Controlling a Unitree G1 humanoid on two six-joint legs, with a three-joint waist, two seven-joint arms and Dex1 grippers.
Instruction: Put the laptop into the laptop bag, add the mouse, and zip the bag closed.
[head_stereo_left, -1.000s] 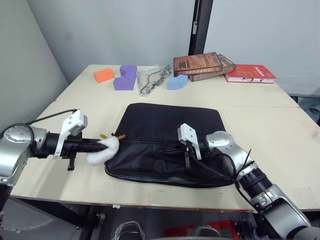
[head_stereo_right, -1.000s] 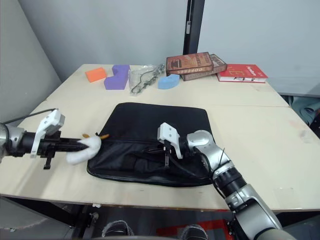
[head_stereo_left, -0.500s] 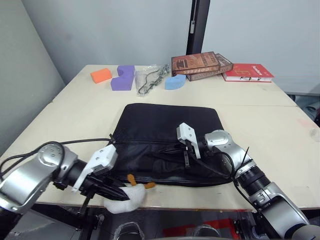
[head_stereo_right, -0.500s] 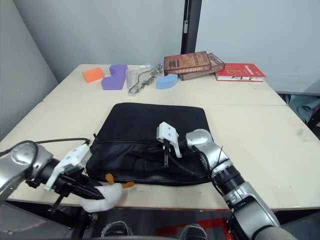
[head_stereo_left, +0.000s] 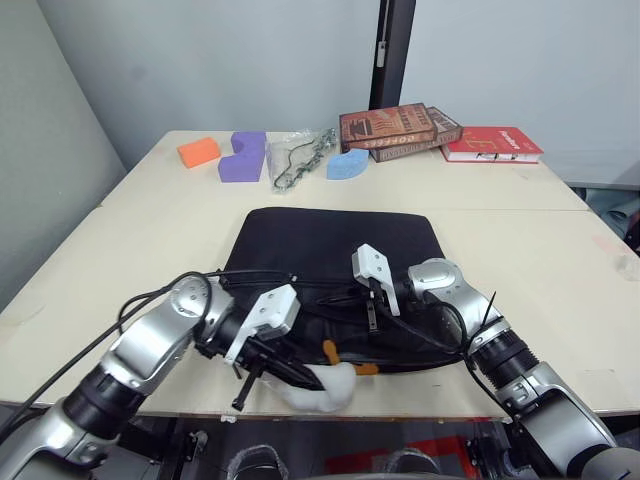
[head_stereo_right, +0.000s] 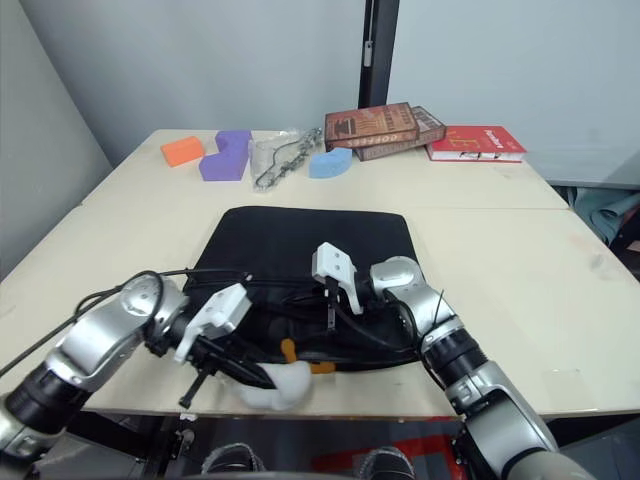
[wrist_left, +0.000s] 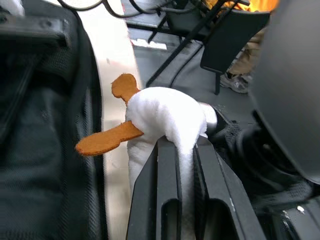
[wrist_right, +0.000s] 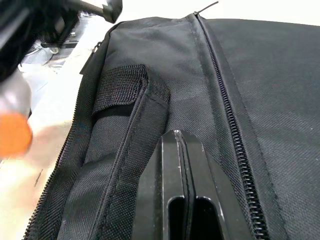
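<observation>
The black laptop bag (head_stereo_left: 335, 238) lies flat in the middle of the table, its handles toward the front edge. My right gripper (head_stereo_left: 342, 299) rests on the bag beside a handle strap (wrist_right: 122, 95) and the zipper line (wrist_right: 225, 125), fingers shut with nothing seen between them. My left gripper (wrist_left: 184, 145) is shut on a fuzzy white plush toy (head_stereo_left: 322, 385) with orange feet (wrist_left: 107, 141), held at the table's front edge just in front of the bag. The laptop and the mouse are out of view.
At the back of the table lie an orange block (head_stereo_left: 198, 152), a purple block (head_stereo_left: 244, 156), a clear bag with a chain (head_stereo_left: 300, 156), a blue block (head_stereo_left: 347, 165), brown books (head_stereo_left: 395, 128) and a red book (head_stereo_left: 493, 144).
My left arm has swung the plush toy from the bag's left side down and rightward to the front edge. The right gripper has stayed on the bag.
</observation>
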